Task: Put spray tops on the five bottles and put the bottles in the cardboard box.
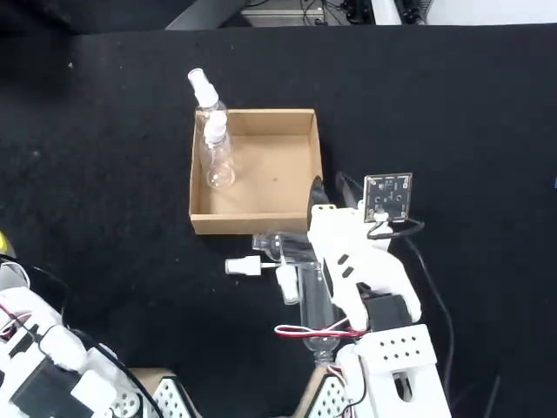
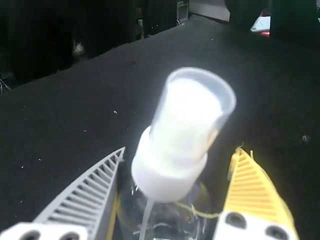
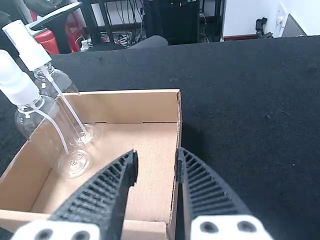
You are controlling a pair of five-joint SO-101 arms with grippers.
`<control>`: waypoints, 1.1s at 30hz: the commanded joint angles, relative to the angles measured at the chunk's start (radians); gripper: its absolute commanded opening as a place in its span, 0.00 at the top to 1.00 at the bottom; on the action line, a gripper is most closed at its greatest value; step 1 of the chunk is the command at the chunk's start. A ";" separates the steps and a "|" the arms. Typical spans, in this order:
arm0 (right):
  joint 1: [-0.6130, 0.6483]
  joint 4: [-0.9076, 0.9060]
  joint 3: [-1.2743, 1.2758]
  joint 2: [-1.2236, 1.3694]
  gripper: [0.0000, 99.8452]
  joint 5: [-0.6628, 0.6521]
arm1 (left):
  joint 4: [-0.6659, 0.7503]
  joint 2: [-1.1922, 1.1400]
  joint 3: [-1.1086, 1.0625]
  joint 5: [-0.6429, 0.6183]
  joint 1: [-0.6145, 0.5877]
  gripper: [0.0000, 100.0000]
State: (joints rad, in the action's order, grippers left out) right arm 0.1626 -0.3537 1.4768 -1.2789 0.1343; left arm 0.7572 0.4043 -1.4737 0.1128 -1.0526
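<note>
1. Left gripper point(image 2: 181, 150): one grey and one yellow finger are pressed in on either side of a clear bottle point(image 2: 165, 220). This bottle has a white spray top point(image 2: 187, 120) fitted, pointing away from the wrist camera over the black table point(image 2: 60, 115).
2. Right gripper point(image 3: 156, 155): the black fingers stand slightly parted with nothing between them. It hangs above the box point(image 3: 150, 102) at its near right wall. The high view places it at the same corner point(image 1: 315, 193).
3. Box point(image 1: 261, 117): it sits open near the middle of the table point(image 1: 452, 104).
4. Boxed bottles: two, point(image 1: 218, 161) and point(image 1: 209, 100), both capped. They stand along the left side of the box in the high view, one just behind the other. The right wrist view shows both point(image 3: 37, 122) point(image 3: 52, 80) slightly tilted.
5. Loose bottles: two clear ones, point(image 1: 315, 305) and point(image 1: 274, 244), lie on the table in front of the box, partly under the right arm.
6. Loose tops: two white ones, point(image 1: 244, 266) and point(image 1: 285, 283), lie beside those bottles, outside the box.
</note>
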 commanded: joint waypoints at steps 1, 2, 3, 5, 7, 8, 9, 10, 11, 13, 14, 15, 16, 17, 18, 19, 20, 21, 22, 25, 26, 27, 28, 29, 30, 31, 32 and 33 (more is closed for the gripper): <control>-0.011 0.032 -0.002 -0.024 0.90 -0.006 | 0.029 -0.002 0.015 0.008 -0.007 0.70; -0.011 0.032 -0.002 -0.024 0.90 -0.006 | 0.029 -0.002 0.015 0.008 -0.013 0.70; -0.011 0.032 -0.002 -0.024 0.90 -0.006 | 0.029 -0.002 0.015 0.008 -0.021 0.70; -0.011 0.032 -0.002 -0.024 0.90 -0.006 | 0.029 -0.002 0.015 0.008 -0.027 0.70; -0.011 0.032 -0.002 -0.024 0.90 -0.006 | 0.028 -0.002 0.015 0.008 -0.028 0.70; -0.011 0.032 -0.002 -0.024 0.90 -0.006 | 0.028 -0.002 0.013 0.008 -0.028 0.70; -0.011 0.032 -0.002 -0.024 0.90 -0.006 | 0.028 -0.002 0.013 0.008 -0.028 0.70; -0.011 0.032 -0.002 -0.024 0.90 -0.006 | 0.028 -0.002 0.005 0.008 -0.028 0.70; -0.011 0.032 -0.002 -0.024 0.90 -0.006 | 0.028 -0.002 -0.001 0.008 -0.024 0.70; -0.011 0.031 -0.002 -0.024 0.90 -0.006 | 0.028 -0.002 -0.012 0.008 -0.019 0.70; -0.011 0.031 -0.002 -0.024 0.90 -0.006 | 0.028 -0.002 -0.012 0.008 -0.019 0.70; -0.011 0.031 -0.002 -0.024 0.90 -0.006 | 0.028 -0.002 -0.012 0.008 -0.021 0.70; -0.011 0.031 -0.002 -0.024 0.90 -0.006 | 0.028 -0.002 -0.008 0.008 -0.022 0.70; -0.011 0.031 -0.002 -0.024 0.90 -0.006 | 0.028 -0.002 -0.005 0.008 -0.025 0.70; -0.011 0.031 -0.002 -0.024 0.90 -0.006 | 0.028 -0.002 -0.004 0.008 -0.025 0.70; -0.011 0.031 -0.002 -0.024 0.90 -0.006 | 0.028 -0.002 -0.004 0.008 -0.025 0.70; -0.011 0.031 -0.002 -0.024 0.90 -0.006 | 0.028 -0.002 -0.004 0.008 -0.025 0.70; -0.011 0.031 -0.002 -0.024 0.90 -0.006 | 0.028 -0.003 -0.004 0.008 -0.025 0.70; -0.011 0.031 -0.002 -0.024 0.90 -0.006 | 0.028 -0.003 -0.005 0.008 -0.025 0.70; -0.011 0.029 -0.002 -0.024 0.90 -0.006 | 0.028 -0.003 -0.012 0.008 -0.019 0.70; -0.011 0.029 -0.002 -0.024 0.90 -0.006 | 0.028 -0.003 -0.012 0.008 -0.019 0.70; -0.011 0.029 -0.002 -0.024 0.90 -0.006 | 0.028 -0.003 -0.012 0.008 -0.019 0.70; -0.011 0.029 -0.002 -0.024 0.90 -0.006 | 0.028 -0.003 -0.012 0.008 -0.019 0.70; -0.011 0.029 -0.002 -0.024 0.90 -0.006 | 0.028 -0.003 -0.012 0.008 -0.021 0.70; -0.011 0.029 -0.002 -0.024 0.90 -0.006 | 0.028 -0.003 -0.012 0.008 -0.021 0.70; -0.011 0.029 -0.002 -0.024 0.90 -0.006 | 0.028 -0.003 -0.012 0.008 -0.022 0.70; -0.011 0.029 -0.002 -0.024 0.90 -0.006 | 0.028 -0.003 -0.012 0.008 -0.022 0.70; -0.011 0.029 -0.002 -0.024 0.90 -0.006 | 0.028 -0.003 -0.012 0.008 -0.022 0.70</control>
State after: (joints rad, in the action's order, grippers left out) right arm 0.1626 -0.3537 1.4768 -1.2789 0.1343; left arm 0.7587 0.4043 -1.4952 0.1128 -1.0725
